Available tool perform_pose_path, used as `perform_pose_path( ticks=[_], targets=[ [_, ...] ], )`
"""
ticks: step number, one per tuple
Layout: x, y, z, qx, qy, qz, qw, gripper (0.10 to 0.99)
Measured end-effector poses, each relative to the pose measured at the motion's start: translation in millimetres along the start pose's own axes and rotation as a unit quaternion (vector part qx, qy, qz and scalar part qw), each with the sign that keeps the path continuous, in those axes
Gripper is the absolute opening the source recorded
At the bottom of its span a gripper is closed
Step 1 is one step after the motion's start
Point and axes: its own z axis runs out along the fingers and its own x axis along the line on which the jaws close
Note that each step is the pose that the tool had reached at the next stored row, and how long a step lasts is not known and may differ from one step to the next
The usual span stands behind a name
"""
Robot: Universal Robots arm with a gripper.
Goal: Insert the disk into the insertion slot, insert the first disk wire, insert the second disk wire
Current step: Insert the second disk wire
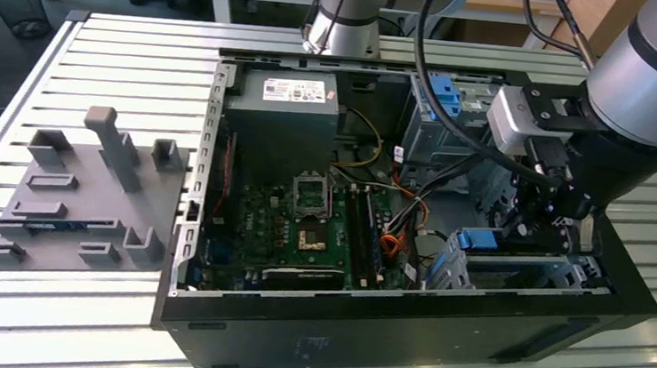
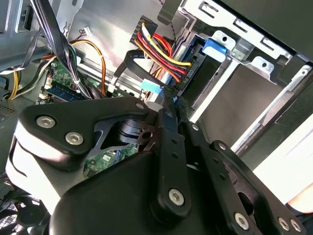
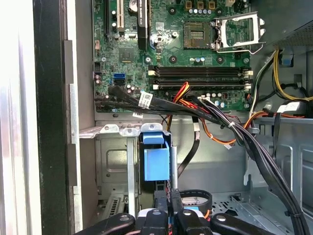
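Disk (image 3: 155, 164) seated in insertion slot (image 1: 535, 272) at computer case (image 1: 411, 334) corner, blue handle outward. Gripper (image 2: 168, 100) jaws clenched on a wire connector (image 2: 151, 86) at disk's edge; cables crowd close.

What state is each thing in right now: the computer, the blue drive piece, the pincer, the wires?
Computer case: side open, insides exposed.
Disk: seated in the insertion slot, blue carrier end showing.
Pincer: down inside the case, at the disk's cable end.
Red-yellow power wires: plugged into a black connector by the disk.
Processor socket: empty.
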Motion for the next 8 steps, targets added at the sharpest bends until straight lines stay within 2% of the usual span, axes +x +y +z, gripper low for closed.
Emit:
perform_pose_path(
  ticks=[8],
  targets=[
    [0.2, 0.1, 2.2, 0.0, 0.0, 0.0, 1.0, 0.149]
  ],
)
